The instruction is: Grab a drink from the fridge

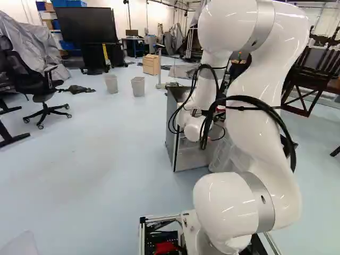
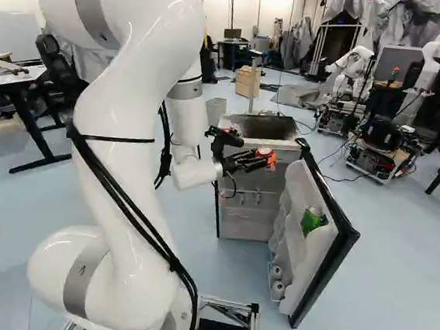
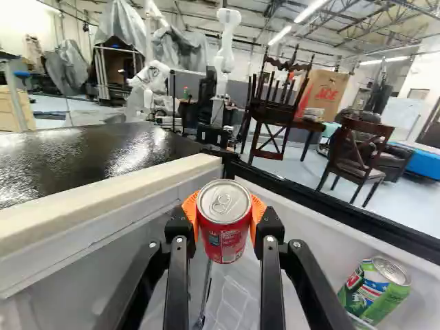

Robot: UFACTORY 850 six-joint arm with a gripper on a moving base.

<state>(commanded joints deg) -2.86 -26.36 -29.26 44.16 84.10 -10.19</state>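
Over the fridge's opening, my gripper (image 2: 245, 162) holds a red can (image 2: 266, 157) in the right base view. The wrist view shows the gripper (image 3: 224, 223) shut on the red can (image 3: 223, 218), with an orange pad against either side and the can's silver top showing. The fridge (image 2: 252, 199) stands with its door (image 2: 323, 257) swung wide to the right. A green can (image 3: 375, 289) sits in the door shelf, also visible as a green can (image 2: 312, 219) in the right base view.
The fridge's dark top (image 3: 96, 155) lies beside the gripper in the wrist view. More cans (image 2: 278, 284) rest low in the door. Chairs (image 3: 354, 155) stand beyond the door. Another robot (image 2: 354, 69) is at the back. Two bins (image 1: 137, 86) stand left of the fridge.
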